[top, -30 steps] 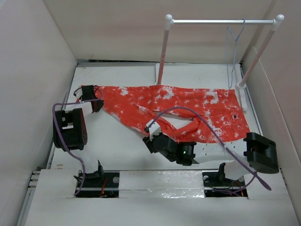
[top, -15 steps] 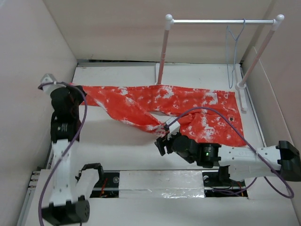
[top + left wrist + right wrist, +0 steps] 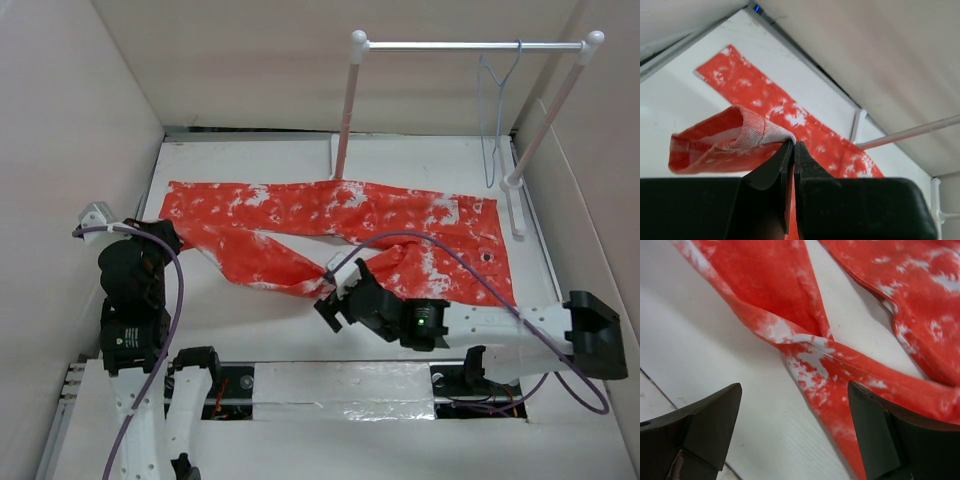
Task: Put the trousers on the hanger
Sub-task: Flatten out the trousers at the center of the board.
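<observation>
The orange-red trousers (image 3: 400, 225) with white blotches lie across the table, waist to the right and legs to the left. My left gripper (image 3: 163, 236) is shut on the hem of the near leg; the left wrist view shows the folded hem (image 3: 747, 131) pinched at the gripper's (image 3: 793, 144) tips and lifted. My right gripper (image 3: 334, 298) is open, low over the table at the bend of the near leg (image 3: 810, 352), with the cloth between its spread fingers (image 3: 702, 422). The pale wire hanger (image 3: 498, 105) hangs from the rail at the back right, empty.
The white two-post rail stand (image 3: 345, 110) stands at the back, its base feet on the table behind the trousers. Enclosure walls (image 3: 80, 120) close in on the left, back and right. Purple cables loop over both arms.
My left gripper has lifted the leg hem up and slightly left. The trousers have shifted and the near leg has risen off the table. My right gripper has moved slightly left and stays open.
</observation>
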